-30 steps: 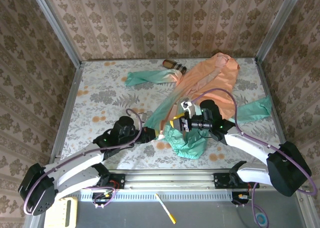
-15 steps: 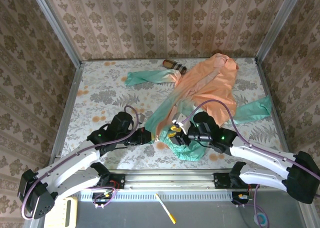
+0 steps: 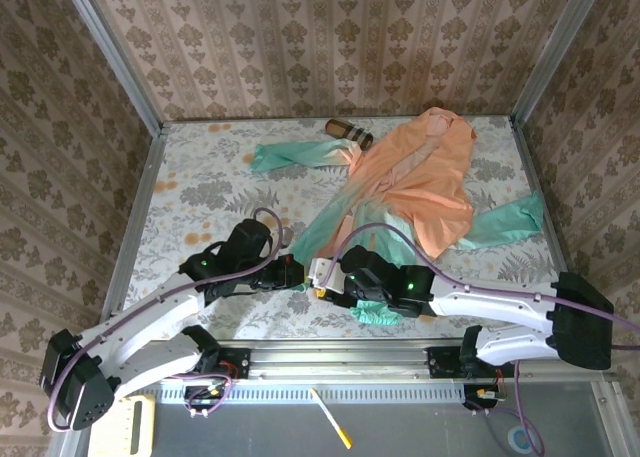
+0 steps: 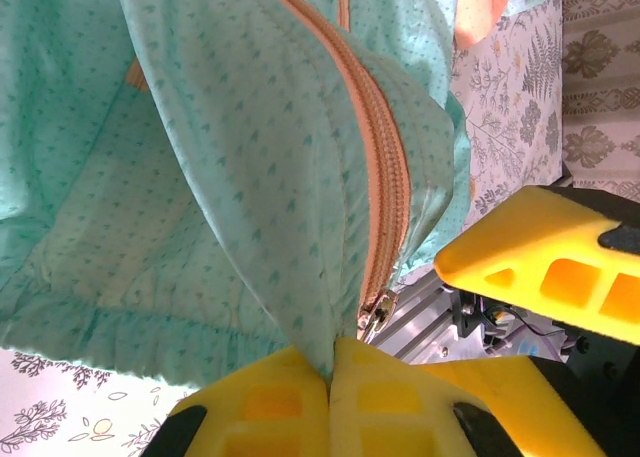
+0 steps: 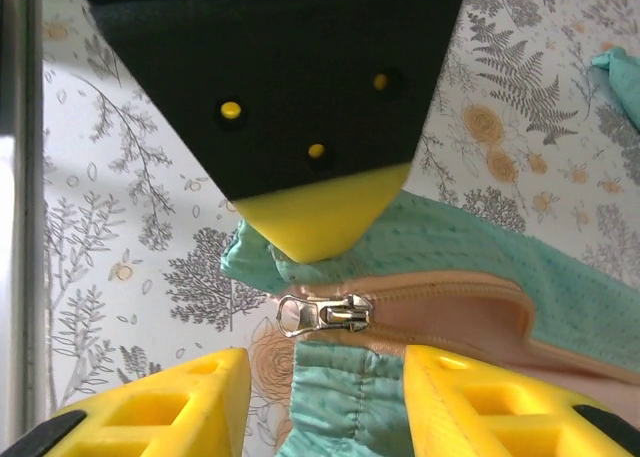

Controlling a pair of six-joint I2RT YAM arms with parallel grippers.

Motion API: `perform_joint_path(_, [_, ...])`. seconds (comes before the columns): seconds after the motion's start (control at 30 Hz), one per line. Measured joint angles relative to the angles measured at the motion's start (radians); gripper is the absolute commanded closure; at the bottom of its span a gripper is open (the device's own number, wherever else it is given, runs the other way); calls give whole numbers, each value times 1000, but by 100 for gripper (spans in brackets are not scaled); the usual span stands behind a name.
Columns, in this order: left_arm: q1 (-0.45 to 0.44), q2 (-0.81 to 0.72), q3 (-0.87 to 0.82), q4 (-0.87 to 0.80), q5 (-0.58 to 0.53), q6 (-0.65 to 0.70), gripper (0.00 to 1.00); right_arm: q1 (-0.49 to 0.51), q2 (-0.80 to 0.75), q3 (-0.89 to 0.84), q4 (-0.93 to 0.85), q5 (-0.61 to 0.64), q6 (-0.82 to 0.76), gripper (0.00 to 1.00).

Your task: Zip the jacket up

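The jacket [image 3: 420, 177] lies spread on the table, peach at the back right and mint-green toward the front. My left gripper [image 3: 296, 274] is shut on the mint hem fabric [image 4: 250, 227] right beside the bottom of the peach zipper [image 4: 385, 177]. The silver zipper pull [image 5: 325, 314] sits at the zipper's lower end, lying flat. My right gripper [image 5: 325, 377] is open, its yellow fingers [image 5: 470, 397] standing on either side of the hem just below the pull, not touching it. The left gripper's yellow fingertip [image 5: 320, 217] presses the fabric just above the pull.
A small brown striped cylinder [image 3: 348, 131] lies at the back by the jacket's left sleeve [image 3: 290, 155]. The right sleeve [image 3: 505, 222] trails toward the right wall. The metal rail [image 3: 330, 355] runs along the table's front edge, close behind both grippers.
My right gripper has swung left and toward the front edge, from over the bunched hem to right beside the left gripper. The hem bunch is now partly hidden under my right arm. The left gripper has kept its hold.
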Motion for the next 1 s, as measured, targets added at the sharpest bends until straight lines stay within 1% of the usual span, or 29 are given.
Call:
perform_joint_path(0.23, [19, 0, 0, 1, 11, 0, 100, 3, 76, 42, 0, 44, -61, 58])
perform_joint_path(0.6, [32, 10, 0, 2, 22, 0, 100, 31, 154, 57, 5, 90, -92, 60])
perform_joint_path(0.77, [39, 15, 0, 1, 24, 0, 100, 31, 160, 59, 13, 101, -92, 66])
perform_joint_path(1.0, [57, 15, -3, 0, 35, 1, 100, 27, 160, 59, 15, 93, -68, 65])
